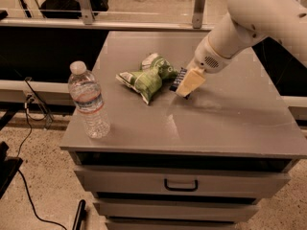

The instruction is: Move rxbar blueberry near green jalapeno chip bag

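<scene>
The green jalapeno chip bag (146, 77), green and white with a pinched middle, lies on the grey cabinet top (230, 119) left of centre. The rxbar blueberry (178, 79), a dark navy wrapper, shows just right of the bag, mostly hidden behind my gripper. My gripper (187, 84) hangs from the white arm coming in from the upper right, and its cream-coloured fingers (191, 82) are opening at the bar. The bar sits low over the top, close to the bag's right edge.
A clear plastic water bottle (88, 101) stands near the front left corner of the cabinet top. Drawers with a dark handle (181, 184) are below. A rail and glass lie behind the cabinet. A cable runs along the floor at left.
</scene>
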Robot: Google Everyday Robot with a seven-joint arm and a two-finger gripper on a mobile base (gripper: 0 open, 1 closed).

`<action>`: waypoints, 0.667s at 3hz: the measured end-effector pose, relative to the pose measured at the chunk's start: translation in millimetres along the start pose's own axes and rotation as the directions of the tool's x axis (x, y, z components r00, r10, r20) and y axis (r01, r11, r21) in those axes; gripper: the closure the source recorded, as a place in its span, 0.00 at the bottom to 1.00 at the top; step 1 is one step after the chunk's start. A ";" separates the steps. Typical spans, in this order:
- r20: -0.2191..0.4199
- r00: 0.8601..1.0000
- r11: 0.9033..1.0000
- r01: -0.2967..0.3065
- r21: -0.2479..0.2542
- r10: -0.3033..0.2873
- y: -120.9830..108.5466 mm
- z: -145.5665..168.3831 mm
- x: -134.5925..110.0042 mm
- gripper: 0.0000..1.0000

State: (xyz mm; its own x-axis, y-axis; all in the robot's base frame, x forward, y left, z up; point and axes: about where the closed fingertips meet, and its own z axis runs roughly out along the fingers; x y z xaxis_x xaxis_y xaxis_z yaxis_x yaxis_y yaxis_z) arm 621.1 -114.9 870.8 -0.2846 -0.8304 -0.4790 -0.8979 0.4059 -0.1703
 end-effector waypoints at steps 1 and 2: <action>-0.005 0.999 0.999 -0.039 -0.001 0.039 -0.6 12.9 -10.8 0.58; -0.006 0.999 0.999 -0.038 -0.004 0.038 0.3 13.7 -10.7 0.35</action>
State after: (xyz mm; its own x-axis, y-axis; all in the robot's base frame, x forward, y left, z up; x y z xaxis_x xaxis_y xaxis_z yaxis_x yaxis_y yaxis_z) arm 628.4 -100.7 864.0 -0.3209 -0.8164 -0.4801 -0.8877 0.4359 -0.1480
